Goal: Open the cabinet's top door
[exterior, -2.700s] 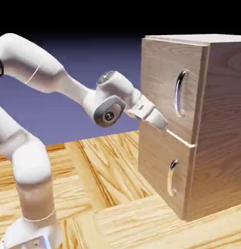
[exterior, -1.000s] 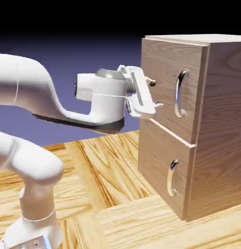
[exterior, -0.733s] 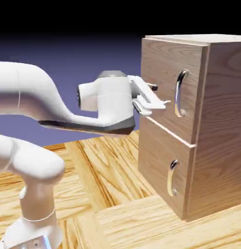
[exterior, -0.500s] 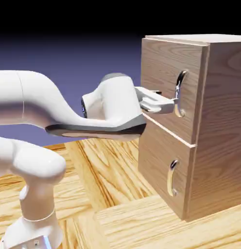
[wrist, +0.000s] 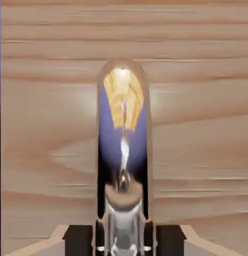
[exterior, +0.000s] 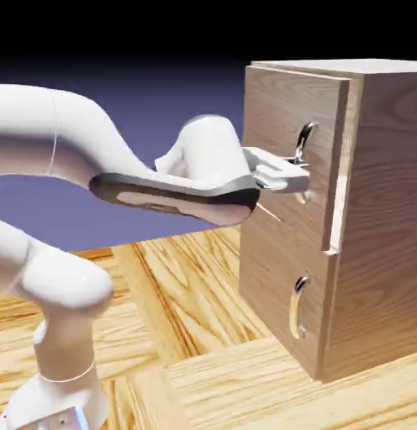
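exterior view: hand [exterior: 298, 168] reaches in level from the lower-left arm to the cabinet [exterior: 376, 218] on the right of the counter [exterior: 203, 369], meeting the top door [exterior: 283, 168] at its silver handle [exterior: 304, 138]. fingers set either side of the handle's middle, with the bar between them; looks clamped on it, though the white hand body covers the contact from this side. the handle's upper curve shows above the hand and its lower end just below it; only the middle sits behind it. top door already stands slightly ajar: free edge on the right has come off the cabinet face, showing a pale strip of door thickness and a thin gap down to the lower corner, while the left edge stays in line with the cabinet, so hinge reads as being on the left. lower door with the short gold handle [exterior: 298, 306] lies flush and untouched, well below the hand. hand view: handle [wrist: 123, 145] runs straight up from between the two dark fingertips [wrist: 78, 241], long axis in line with the picture's vertical, wood grain of the door [wrist: 196, 125] filling the background. bar lies dead centre between the tips, right at the hand, not ahead of it. relation that matters for the next move: handle sits near the free edge, far from the hinge, with its length upright and crosswise to the grip, so pulling likely has to follow an arc back toward the arm and round toward the hinge side rather than straight out.
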Robot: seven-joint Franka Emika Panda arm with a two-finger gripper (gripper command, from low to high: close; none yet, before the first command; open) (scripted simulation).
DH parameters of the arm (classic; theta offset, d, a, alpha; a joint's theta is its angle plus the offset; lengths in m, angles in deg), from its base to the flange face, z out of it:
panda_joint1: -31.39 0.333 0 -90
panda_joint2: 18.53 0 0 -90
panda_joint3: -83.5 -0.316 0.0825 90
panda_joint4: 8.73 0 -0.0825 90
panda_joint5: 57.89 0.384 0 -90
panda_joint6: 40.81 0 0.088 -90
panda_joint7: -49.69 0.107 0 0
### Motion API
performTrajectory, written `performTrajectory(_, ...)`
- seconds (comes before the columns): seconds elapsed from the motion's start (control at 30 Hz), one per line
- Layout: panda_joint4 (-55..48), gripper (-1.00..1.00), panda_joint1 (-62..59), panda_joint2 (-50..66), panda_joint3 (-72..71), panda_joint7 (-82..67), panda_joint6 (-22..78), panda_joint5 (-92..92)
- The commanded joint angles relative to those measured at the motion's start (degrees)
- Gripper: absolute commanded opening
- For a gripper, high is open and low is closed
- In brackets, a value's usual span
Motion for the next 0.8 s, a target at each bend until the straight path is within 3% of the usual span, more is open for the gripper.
performTrajectory(0.0, 0.49, -1.0, -2.07, 0.27, -1.94, 1.37, -0.07, 0.0)
performTrajectory(0.43, 12.79, -1.0, -28.57, -10.03, -27.24, -6.65, -0.28, 25.19)
performTrajectory(0.77, 19.68, -1.0, -45.29, -23.03, -43.16, -18.13, -6.81, 50.11)
